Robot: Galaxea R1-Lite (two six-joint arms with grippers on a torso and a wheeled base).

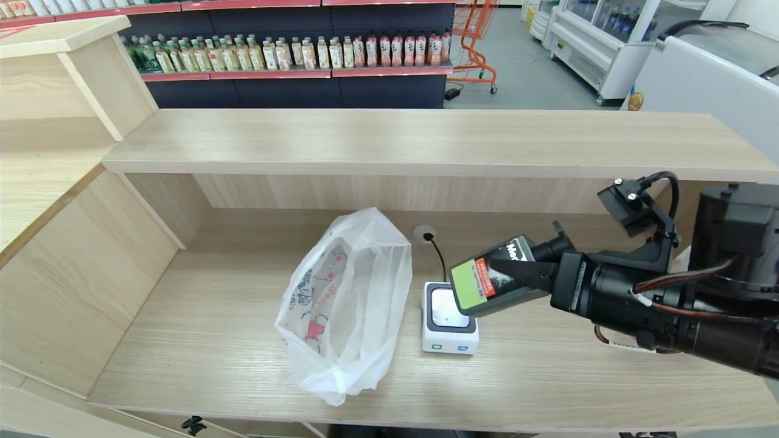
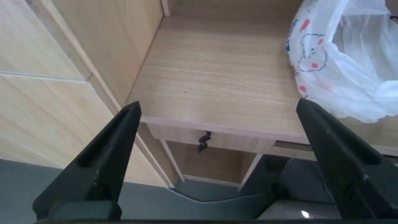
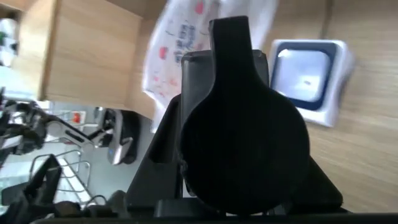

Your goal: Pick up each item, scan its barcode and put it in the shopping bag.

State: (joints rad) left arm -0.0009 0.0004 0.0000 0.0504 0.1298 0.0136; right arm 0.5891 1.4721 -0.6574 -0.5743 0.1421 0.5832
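My right gripper [image 1: 528,271] is shut on a black box-shaped item [image 1: 496,277] with a green and red label, held tilted just above the white barcode scanner [image 1: 449,316] on the counter. The right wrist view has the item's dark bulk [image 3: 239,124] up close, with the scanner [image 3: 308,78] beyond it. A white plastic shopping bag [image 1: 344,301] with red and blue print lies open to the scanner's left. My left gripper [image 2: 217,162] is open above the counter's front edge, nothing between its fingers, with the bag [image 2: 348,59] ahead of it.
A black cable [image 1: 437,255] runs from the scanner to a hole in the wooden counter [image 1: 213,340]. A raised wooden shelf [image 1: 426,143] spans the back and a side panel [image 1: 79,267] closes the left. A key [image 2: 202,142] hangs under the counter's edge.
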